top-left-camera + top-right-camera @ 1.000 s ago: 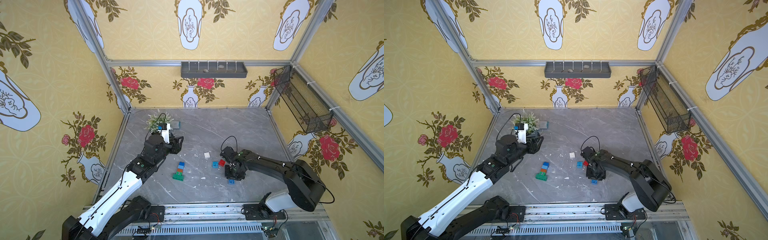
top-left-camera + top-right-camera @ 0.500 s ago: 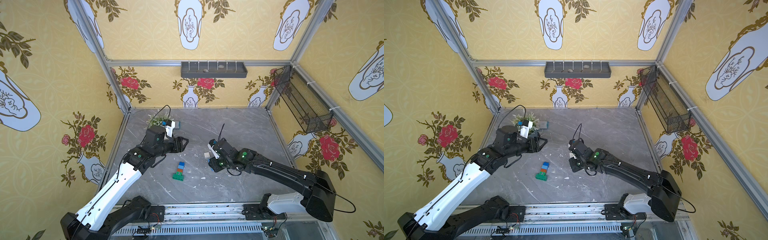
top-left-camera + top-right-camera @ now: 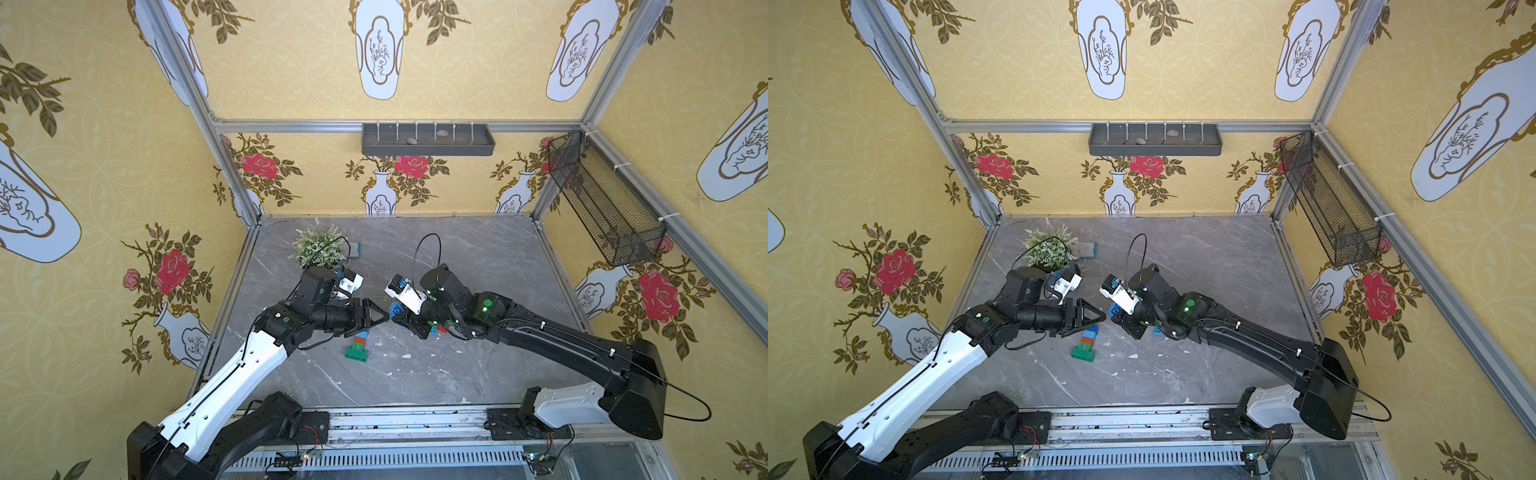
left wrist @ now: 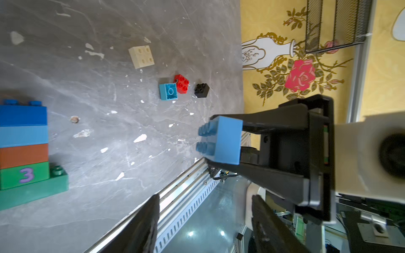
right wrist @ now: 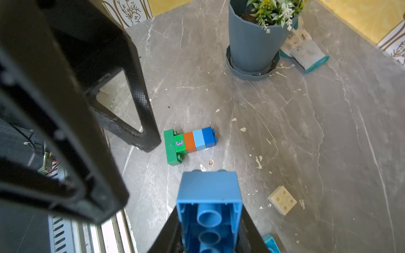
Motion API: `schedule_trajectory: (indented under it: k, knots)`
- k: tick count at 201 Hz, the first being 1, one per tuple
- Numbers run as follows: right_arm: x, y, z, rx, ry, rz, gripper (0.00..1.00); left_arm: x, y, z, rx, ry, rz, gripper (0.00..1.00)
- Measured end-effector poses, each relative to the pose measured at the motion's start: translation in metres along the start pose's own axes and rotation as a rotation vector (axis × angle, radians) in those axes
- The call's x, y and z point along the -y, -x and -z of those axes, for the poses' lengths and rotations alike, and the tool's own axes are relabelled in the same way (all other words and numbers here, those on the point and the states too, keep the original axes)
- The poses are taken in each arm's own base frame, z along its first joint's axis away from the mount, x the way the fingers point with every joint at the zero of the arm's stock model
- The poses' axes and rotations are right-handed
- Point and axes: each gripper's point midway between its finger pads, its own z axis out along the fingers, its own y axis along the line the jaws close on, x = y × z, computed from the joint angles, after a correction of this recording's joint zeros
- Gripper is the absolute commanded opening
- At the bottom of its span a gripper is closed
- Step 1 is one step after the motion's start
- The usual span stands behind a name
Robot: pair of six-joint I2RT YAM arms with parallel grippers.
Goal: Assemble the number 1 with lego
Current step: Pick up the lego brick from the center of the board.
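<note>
Blue brick [image 5: 208, 188] in right gripper [image 5: 209, 207], partly cropped

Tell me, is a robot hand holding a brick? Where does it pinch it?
The right gripper pinches the blue brick by its two opposite side walls. The left gripper is open, empty.

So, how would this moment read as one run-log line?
right claw: shut on blue brick, aloft | left claw: open, empty, facing it | brick stack: lying on table
</note>
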Motion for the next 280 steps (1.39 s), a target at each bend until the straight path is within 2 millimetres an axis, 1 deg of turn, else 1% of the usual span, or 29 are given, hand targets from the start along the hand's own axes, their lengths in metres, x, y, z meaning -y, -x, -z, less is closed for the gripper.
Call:
schedule_trajectory:
  k: [30, 68, 99, 148, 188, 206, 213, 224, 234, 250, 262, 280]
  knots:
    - [-0.014, 0.003, -0.004, 0.002, 0.042, 0.064, 0.35, -0.002, 0.0, -0.006, -0.014, -0.015, 0.05, 0.61]
    - [-0.025, 0.003, -0.006, 0.001, 0.073, 0.105, 0.35, -0.004, 0.002, -0.01, -0.019, -0.007, 0.074, 0.52]
    - [-0.027, 0.004, -0.008, -0.001, 0.08, 0.113, 0.36, -0.007, 0.002, -0.012, -0.025, 0.0, 0.084, 0.42]
    - [-0.03, 0.003, -0.01, -0.003, 0.105, 0.118, 0.36, -0.005, 0.003, -0.012, -0.024, -0.003, 0.077, 0.35]
    - [-0.031, 0.002, -0.011, -0.006, 0.115, 0.119, 0.37, -0.006, 0.003, -0.013, -0.027, 0.0, 0.061, 0.25]
    - [-0.032, 0.003, -0.01, -0.004, 0.12, 0.117, 0.38, -0.006, 0.003, -0.013, -0.028, 0.004, 0.062, 0.23]
    - [-0.031, 0.003, -0.008, 0.0, 0.121, 0.116, 0.38, -0.006, 0.003, -0.013, -0.028, 0.003, 0.062, 0.2]
    - [-0.031, 0.004, -0.006, 0.005, 0.119, 0.116, 0.43, -0.004, 0.004, -0.012, -0.028, 0.0, 0.065, 0.18]
    - [-0.03, 0.005, -0.004, 0.013, 0.117, 0.116, 0.53, -0.004, 0.005, -0.013, -0.027, 0.003, 0.073, 0.18]
    - [-0.029, 0.01, 0.001, 0.042, 0.107, 0.115, 0.63, -0.008, 0.005, -0.013, -0.025, 0.02, 0.082, 0.17]
    - [-0.025, 0.011, 0.006, 0.06, 0.079, 0.112, 0.67, -0.011, 0.006, -0.013, -0.019, 0.033, 0.105, 0.16]
    - [-0.021, 0.009, 0.016, 0.087, 0.045, 0.114, 0.68, -0.015, 0.009, -0.013, -0.002, 0.052, 0.147, 0.17]
